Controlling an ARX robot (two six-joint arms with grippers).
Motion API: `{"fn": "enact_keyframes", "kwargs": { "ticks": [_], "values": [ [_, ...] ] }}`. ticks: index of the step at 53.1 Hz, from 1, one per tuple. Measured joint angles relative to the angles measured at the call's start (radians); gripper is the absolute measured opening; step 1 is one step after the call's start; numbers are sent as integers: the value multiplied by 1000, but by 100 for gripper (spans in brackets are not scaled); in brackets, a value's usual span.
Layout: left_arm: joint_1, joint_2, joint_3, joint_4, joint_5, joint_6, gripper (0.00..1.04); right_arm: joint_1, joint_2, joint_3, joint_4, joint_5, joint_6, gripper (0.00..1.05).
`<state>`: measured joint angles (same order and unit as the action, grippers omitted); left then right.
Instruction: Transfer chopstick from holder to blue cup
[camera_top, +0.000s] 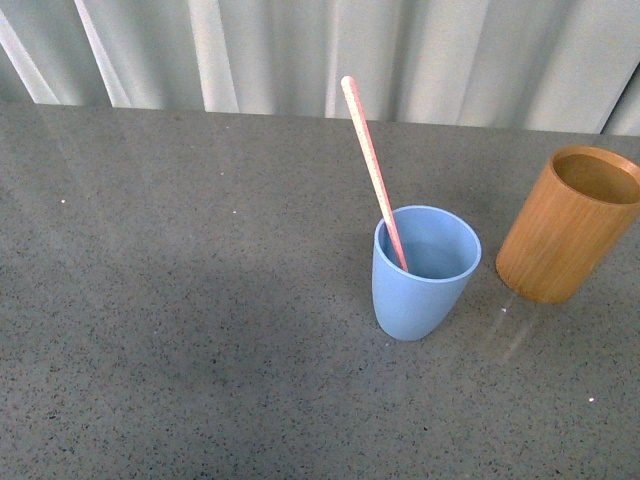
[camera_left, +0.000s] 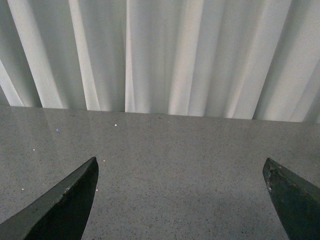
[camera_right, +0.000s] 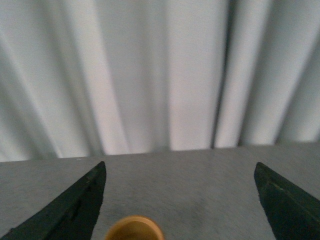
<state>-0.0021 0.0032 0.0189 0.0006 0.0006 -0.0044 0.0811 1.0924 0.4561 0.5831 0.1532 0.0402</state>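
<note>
In the front view a pink-red chopstick (camera_top: 373, 165) stands in the light blue cup (camera_top: 422, 272), leaning back and to the left well above its rim. To the right of the cup is the orange-brown wooden holder (camera_top: 568, 224), which looks empty. Neither arm shows in the front view. My left gripper (camera_left: 180, 167) is open over bare table. My right gripper (camera_right: 180, 170) is open too, and the rim of the holder (camera_right: 134, 227) shows between its dark fingers (camera_right: 82, 207), apart from both.
A grey speckled table (camera_top: 200, 330) spreads to the left of and in front of the cup. A pale pleated curtain (camera_top: 300, 50) hangs along the table's far edge.
</note>
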Motion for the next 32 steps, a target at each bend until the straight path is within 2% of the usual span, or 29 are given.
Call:
{"fn": "enact_keyframes", "kwargs": {
  "ticks": [4,10,12,22,26,32],
  "values": [
    [0,0,0,0,-1,0,98,-10,-21,-69,86,-84,-18,72],
    [0,0,0,0,-1,0,98,-49,-79,-142,109,-152,-32,54],
    [0,0,0,0,-1,0,98,-67,-108,-172,111,-151,-34,45],
    [0,0,0,0,0,0,98,-81,-189,-255,109,-151,-36,17],
    [0,0,0,0,-1,0,98,-81,-236,-287,100,-153,-37,1],
    [0,0,0,0,-1,0,98,-81,-297,-325,74,-154,-40,1]
  ]
}}
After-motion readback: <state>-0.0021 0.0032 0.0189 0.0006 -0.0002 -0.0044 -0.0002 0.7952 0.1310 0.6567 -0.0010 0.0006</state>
